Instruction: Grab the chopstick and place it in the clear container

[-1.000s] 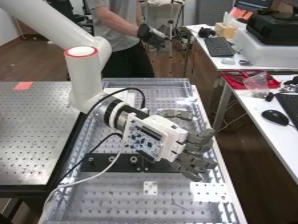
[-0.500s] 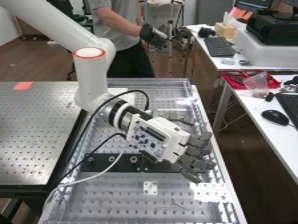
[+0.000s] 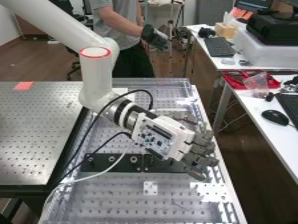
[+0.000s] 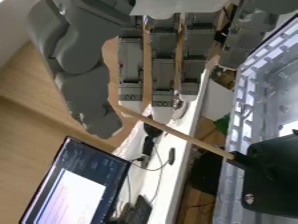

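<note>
High view: hand [image 3: 199, 156] right of centre frame, open, fingers loosely extended, nothing gripped. Wrist view: chopstick [image 4: 176, 133] runs from black holder [image 4: 274, 172] to beside the thumb [image 4: 85, 97]; contact unclear.

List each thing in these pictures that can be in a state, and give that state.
Fingers: open, extended.
Chopstick: one end set in the black mount, not gripped.
Monitor: on, screen lit.
Red tray: uncovered at the top, a clear bag in it.
Black cable: slack, looped.
</note>
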You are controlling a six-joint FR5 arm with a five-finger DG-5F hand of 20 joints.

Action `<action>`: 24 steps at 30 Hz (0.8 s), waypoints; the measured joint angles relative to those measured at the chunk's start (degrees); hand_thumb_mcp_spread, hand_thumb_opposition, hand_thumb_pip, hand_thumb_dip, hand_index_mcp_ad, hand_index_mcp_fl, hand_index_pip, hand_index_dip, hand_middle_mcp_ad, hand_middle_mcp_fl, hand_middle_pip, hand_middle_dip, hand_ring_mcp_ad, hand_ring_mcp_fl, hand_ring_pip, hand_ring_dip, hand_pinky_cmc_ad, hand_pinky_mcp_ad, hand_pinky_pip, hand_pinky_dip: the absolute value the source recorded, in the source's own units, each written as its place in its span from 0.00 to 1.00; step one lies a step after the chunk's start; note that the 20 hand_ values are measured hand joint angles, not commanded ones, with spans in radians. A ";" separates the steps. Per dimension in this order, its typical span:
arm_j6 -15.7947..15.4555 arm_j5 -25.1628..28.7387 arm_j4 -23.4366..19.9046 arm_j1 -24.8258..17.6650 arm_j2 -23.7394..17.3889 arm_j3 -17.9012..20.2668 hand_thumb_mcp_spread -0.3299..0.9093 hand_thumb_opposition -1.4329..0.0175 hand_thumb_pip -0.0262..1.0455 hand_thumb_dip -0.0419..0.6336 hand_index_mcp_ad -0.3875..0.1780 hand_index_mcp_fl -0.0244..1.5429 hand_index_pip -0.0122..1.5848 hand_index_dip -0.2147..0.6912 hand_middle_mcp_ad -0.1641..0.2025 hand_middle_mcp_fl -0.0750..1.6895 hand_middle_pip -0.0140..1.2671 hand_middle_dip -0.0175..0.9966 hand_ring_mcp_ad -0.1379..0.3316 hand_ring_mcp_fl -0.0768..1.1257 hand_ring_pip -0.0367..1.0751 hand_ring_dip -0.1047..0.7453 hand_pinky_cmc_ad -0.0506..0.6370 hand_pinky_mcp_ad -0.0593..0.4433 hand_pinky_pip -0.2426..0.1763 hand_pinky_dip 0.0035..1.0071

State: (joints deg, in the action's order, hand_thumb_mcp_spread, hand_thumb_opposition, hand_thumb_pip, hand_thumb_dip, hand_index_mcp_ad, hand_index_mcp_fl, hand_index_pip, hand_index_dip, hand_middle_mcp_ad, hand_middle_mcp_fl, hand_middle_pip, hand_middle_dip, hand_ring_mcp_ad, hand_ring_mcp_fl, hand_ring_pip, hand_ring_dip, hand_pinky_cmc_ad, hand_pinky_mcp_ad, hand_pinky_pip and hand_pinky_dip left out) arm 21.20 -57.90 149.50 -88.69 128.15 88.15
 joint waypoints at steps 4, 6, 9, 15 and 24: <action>-0.08 0.59 0.14 -0.03 0.25 -0.28 0.72 0.45 0.60 0.49 0.65 0.05 0.96 0.31 0.70 0.24 0.61 0.73 0.49 0.39 0.13 0.70 0.48 0.60 0.51 0.15; -0.15 0.78 0.07 -0.06 0.32 -0.31 0.74 0.45 0.60 0.50 0.65 0.05 0.96 0.31 0.70 0.25 0.61 0.73 0.49 0.40 0.13 0.70 0.51 0.60 0.54 0.15; -0.22 1.18 -0.05 -0.11 0.49 -0.47 0.74 0.45 0.60 0.49 0.64 0.10 0.96 0.31 0.70 0.27 0.62 0.73 0.48 0.42 0.13 0.70 0.50 0.61 0.57 0.15; -0.27 1.56 0.05 -0.23 0.73 -0.81 0.75 0.42 0.60 0.49 0.64 0.15 0.96 0.31 0.70 0.31 0.64 0.73 0.48 0.46 0.13 0.73 0.53 0.60 0.58 0.15; -0.39 2.10 0.10 -0.24 0.95 -1.09 0.75 0.41 0.58 0.49 0.60 0.18 0.95 0.31 0.65 0.34 0.64 0.73 0.48 0.51 0.12 0.75 0.57 0.61 0.59 0.15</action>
State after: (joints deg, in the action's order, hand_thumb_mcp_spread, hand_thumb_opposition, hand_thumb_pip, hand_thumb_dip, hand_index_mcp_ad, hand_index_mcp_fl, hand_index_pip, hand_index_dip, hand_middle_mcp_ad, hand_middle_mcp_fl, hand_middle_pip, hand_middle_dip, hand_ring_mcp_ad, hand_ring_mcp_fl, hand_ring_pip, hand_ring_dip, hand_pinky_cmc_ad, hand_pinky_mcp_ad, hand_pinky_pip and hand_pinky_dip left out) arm 20.81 -55.80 149.60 -88.93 129.10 87.06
